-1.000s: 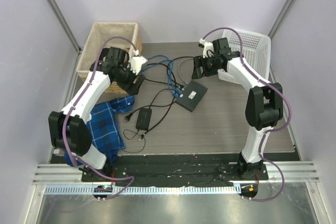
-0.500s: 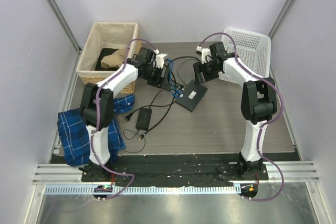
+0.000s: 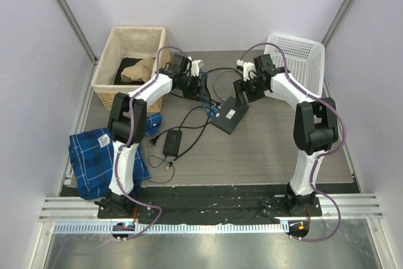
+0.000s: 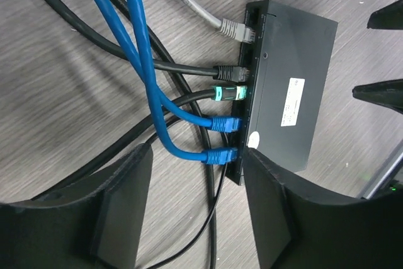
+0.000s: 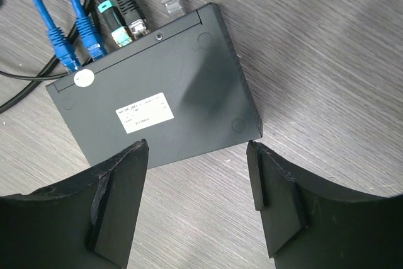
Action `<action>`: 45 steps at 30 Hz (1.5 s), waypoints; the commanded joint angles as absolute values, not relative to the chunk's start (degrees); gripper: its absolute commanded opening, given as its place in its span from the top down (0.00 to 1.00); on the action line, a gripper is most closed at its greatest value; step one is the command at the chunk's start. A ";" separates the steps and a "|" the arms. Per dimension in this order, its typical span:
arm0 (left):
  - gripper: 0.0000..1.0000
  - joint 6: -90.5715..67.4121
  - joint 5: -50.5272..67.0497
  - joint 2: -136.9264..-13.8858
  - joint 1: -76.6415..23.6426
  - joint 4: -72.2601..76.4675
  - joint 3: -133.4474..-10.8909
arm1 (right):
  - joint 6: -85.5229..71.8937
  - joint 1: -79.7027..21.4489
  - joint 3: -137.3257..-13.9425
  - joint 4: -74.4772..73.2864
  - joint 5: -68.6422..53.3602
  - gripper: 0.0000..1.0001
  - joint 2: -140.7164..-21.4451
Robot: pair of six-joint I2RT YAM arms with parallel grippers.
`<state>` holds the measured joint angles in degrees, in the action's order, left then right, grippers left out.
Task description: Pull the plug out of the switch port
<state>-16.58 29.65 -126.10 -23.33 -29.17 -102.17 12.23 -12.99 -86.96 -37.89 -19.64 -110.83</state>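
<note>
Switch (image 3: 228,114) is lying flat on the table (image 3: 271,149), roughly in the middle between the two arms, label side up. The sockets down one long side hold a grey plug (image 4: 233,28), a black plug (image 4: 232,72), a teal-collared plug (image 4: 228,93) and two blue plugs (image 4: 225,123), all seated. Left gripper (image 4: 195,218) hangs over the cable side with its fingers spread wide and nothing between them; the blue plugs are just past the gap. Right gripper (image 5: 195,200) is over the opposite long edge, also wide apart and empty. Adapter brick (image 3: 172,142) sits nearer the bases, well apart from the switch.
</note>
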 commanded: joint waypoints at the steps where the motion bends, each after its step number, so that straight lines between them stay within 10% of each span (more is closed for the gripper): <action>1: 0.38 -19.51 33.13 -126.47 -23.20 -23.92 -100.55 | 14.15 -12.92 -87.01 -38.06 -20.83 0.28 -106.96; 18: 0.56 -26.19 46.48 -128.41 -29.18 -15.13 -96.95 | 19.07 -12.83 -84.20 -45.43 -21.08 0.29 -104.23; 27: 0.17 -30.14 47.46 -122.09 -26.37 -3.63 -82.57 | 17.58 -13.62 -86.84 -49.83 -23.73 0.50 -108.10; 39: 0.32 -58.05 45.80 -119.09 -28.38 48.13 -58.11 | 14.06 -14.24 -82.27 -47.64 -24.26 0.57 -111.71; 45: 0.32 -56.08 41.41 -117.77 -33.56 47.03 -59.41 | 15.03 -14.06 -79.63 -47.81 -23.38 0.58 -112.59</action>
